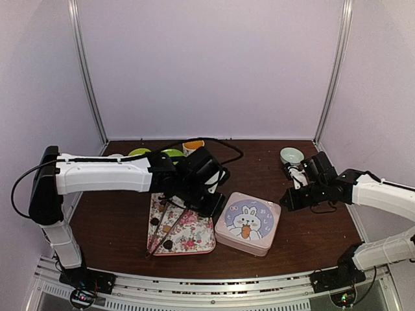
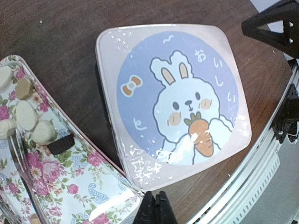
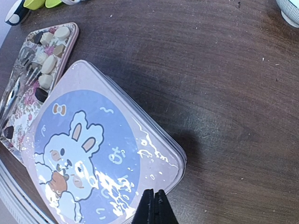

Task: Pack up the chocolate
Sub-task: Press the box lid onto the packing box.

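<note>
Brown, tan and white chocolate [image 3: 48, 64] was seen scattered on the floral tray [image 1: 196, 241], which lay at nine o'clock of the lidded rabbit tin [image 1: 248, 222]. The left gripper [image 2: 156, 208] and the right gripper [image 3: 154, 208] were both found pressed fully closed, with nothing held.

A dark brown wooden table [image 1: 266, 162], flecked with pale specks, sits inside a booth of plain lilac-white walls: a back panel [image 1: 207, 65] and two side walls [image 1: 32, 78]. Slim metal posts [image 1: 87, 71] mark the rear corners. A slotted aluminium rail [image 1: 214, 284] runs along the near edge. The light is soft and even.
</note>
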You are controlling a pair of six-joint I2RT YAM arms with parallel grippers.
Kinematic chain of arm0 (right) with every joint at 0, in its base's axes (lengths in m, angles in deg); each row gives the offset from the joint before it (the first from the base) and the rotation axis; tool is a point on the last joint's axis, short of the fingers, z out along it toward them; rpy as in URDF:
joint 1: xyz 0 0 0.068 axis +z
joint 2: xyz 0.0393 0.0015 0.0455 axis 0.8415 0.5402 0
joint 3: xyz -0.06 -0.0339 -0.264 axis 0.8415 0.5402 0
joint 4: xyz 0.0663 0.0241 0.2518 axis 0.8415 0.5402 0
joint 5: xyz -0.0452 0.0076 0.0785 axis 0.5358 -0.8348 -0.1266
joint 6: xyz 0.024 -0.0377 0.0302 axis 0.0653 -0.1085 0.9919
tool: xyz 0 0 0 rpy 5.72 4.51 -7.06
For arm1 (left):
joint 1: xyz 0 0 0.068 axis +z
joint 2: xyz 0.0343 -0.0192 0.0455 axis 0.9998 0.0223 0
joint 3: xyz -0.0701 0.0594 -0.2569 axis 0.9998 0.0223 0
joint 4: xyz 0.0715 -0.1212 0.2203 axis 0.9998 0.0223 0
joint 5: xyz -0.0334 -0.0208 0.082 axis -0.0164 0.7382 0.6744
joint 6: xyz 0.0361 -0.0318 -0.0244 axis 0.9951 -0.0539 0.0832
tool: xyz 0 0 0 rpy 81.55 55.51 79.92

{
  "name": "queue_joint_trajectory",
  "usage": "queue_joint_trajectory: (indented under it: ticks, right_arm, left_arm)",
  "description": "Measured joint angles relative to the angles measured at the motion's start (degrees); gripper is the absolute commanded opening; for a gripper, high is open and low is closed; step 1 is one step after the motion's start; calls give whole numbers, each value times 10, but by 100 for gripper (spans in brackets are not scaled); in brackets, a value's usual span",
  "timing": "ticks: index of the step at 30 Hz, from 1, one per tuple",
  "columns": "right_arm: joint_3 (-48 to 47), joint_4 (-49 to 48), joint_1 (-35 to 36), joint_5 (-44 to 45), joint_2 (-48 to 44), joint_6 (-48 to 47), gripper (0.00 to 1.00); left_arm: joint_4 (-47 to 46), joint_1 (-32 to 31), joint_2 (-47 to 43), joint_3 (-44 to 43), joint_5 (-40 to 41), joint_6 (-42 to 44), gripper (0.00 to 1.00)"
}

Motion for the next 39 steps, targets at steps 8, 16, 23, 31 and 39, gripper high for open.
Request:
queue_joint_trajectory:
  ticks: [8,16,23,31,39]
  right_arm:
    - [0,-2,11,33,30,-2,0]
    - [-33,15,24,51,33,-7,0]
    - [-20,-19,27,54,41,-8,0]
    - [3,-37,37,69,86,-8,0]
    - [3,3,101,60,-14,-16,0]
  left_arm:
    - [-11,-21,1,29,2,-22,0]
    - [-15,-21,1,33,5,-25,0]
    - [-48,-22,2,62,6,-35,0]
    - [-85,-22,19,111,4,-58,0]
    - [-77,-23,16,109,19,-59,0]
